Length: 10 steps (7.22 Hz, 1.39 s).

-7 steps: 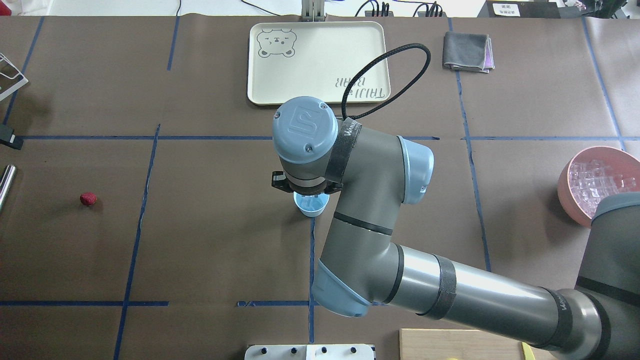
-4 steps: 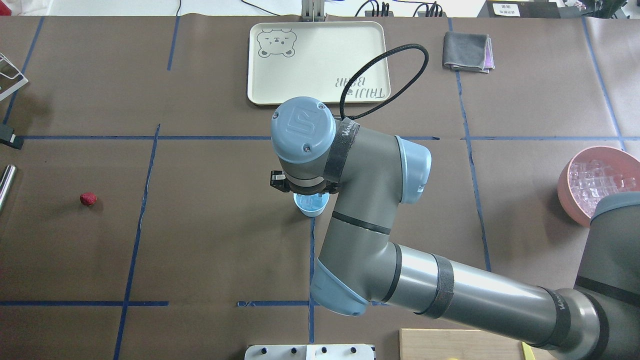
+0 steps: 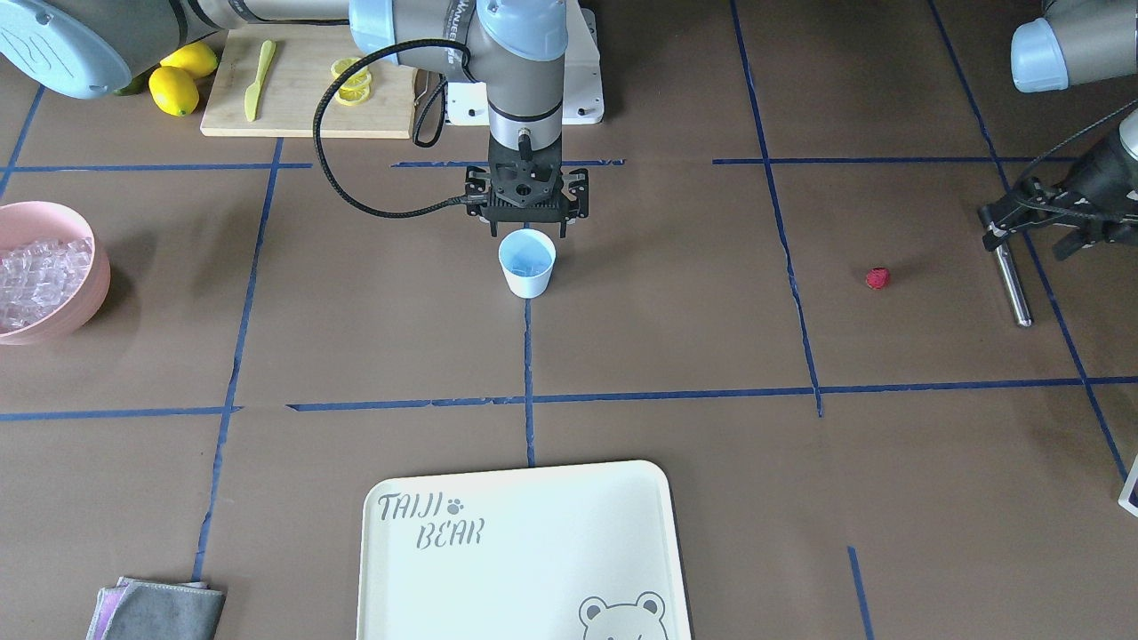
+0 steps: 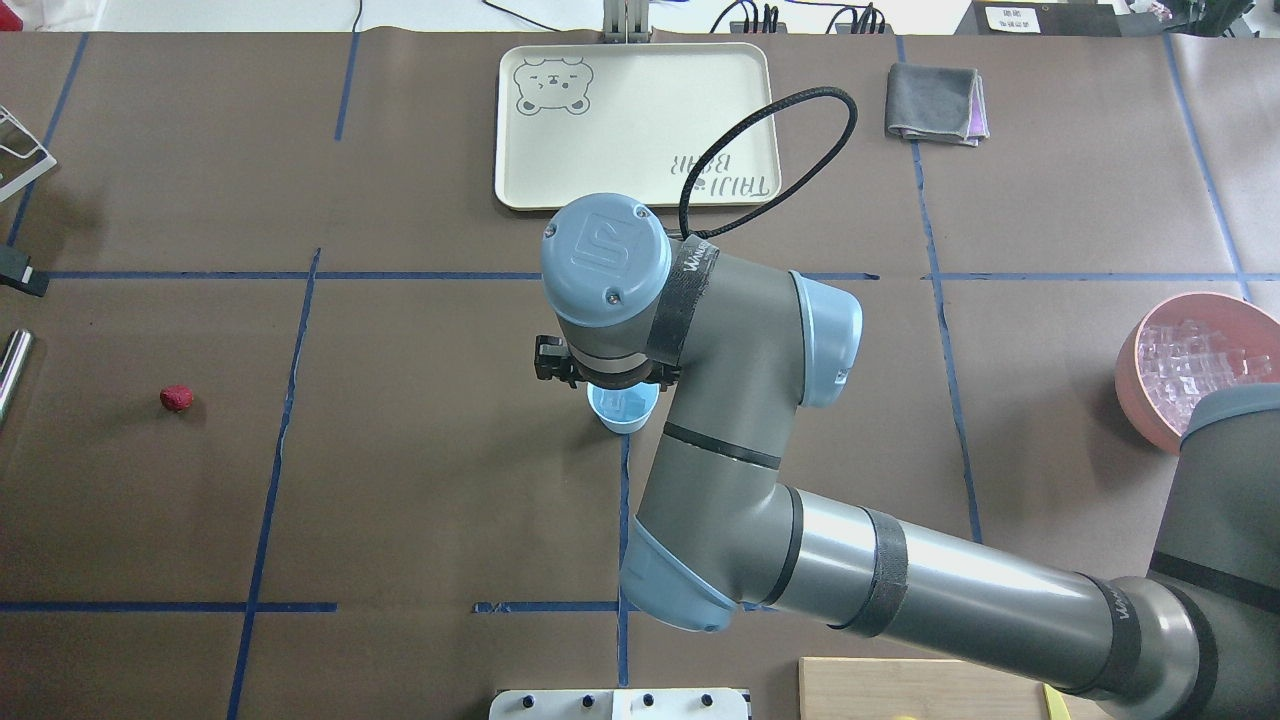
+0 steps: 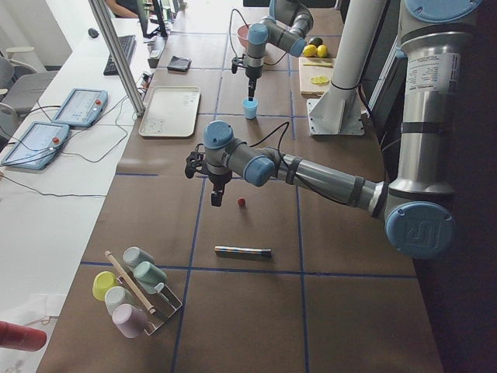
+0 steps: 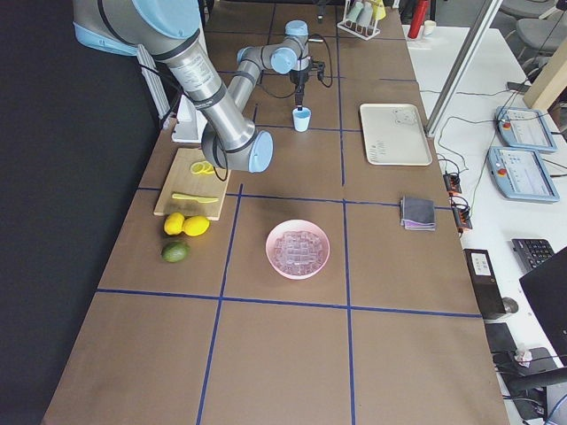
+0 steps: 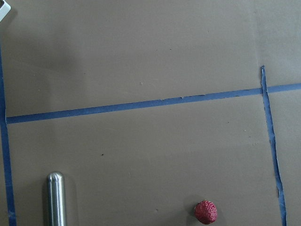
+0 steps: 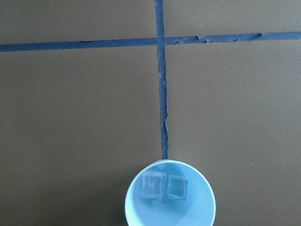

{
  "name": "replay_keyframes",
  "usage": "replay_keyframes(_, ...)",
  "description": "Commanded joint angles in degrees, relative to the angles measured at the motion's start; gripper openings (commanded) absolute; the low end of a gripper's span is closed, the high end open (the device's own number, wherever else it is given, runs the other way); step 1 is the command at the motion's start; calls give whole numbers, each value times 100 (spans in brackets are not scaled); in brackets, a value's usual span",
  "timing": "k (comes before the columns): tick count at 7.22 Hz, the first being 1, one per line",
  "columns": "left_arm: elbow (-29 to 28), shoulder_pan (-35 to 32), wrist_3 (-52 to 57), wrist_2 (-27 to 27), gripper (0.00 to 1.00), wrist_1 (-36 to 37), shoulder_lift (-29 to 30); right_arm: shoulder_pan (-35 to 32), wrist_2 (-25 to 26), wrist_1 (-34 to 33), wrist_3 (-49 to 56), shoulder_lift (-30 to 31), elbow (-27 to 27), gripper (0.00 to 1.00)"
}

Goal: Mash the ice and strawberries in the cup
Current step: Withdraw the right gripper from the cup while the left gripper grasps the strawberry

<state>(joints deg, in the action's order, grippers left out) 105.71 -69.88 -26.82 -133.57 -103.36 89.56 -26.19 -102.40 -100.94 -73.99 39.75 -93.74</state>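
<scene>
"The right gripper [image 3: 525, 229] hangs, jaws released, over the small pale blue tapered cup [image 3: 527, 276] mid-table, two clear glassy ice cubes [image 8: 164, 187] inside."

"And the small red strawberry [image 3: 877, 278]?"

"Bare table [image 3: 676, 338], well leftward, near the left gripper [image 5: 217, 198]; its jaws I can't tell."

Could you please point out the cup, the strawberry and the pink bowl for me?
cup [image 3: 526, 281], exterior front-facing view, on its outer wall.
strawberry [image 3: 877, 278], exterior front-facing view, on the berry's middle.
pink bowl [image 3: 89, 302], exterior front-facing view, on its outer wall.
</scene>
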Motion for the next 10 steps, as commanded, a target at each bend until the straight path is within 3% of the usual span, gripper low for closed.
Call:
replay_keyframes(1,11,149,-173,7,100,-8,26,-9,35,127,-10,6,-48,99)
replay_keyframes(4,-59,1060,-1926,638,100,-1261,-53,-463,72,66,104,58,-197,99)
replay_keyframes(6,-129,1580,-2537,1181,100,-1599,-79,-1078,-524,65,366,329,-363,99)
replay_keyframes(7,-286,1792,-2617,1472,100,-1791,-184,-1420,-683,57,907,705,-704,99)
replay_keyframes(9,-1005,2021,-3012,1571,100,-2912,-185,-2167,-1192,65,1771,1374,-1162,99)
replay_keyframes(10,-1113,2040,-3014,1571,100,-3039,-185,-2432,-1369,65,2070,1499,-1321,99)
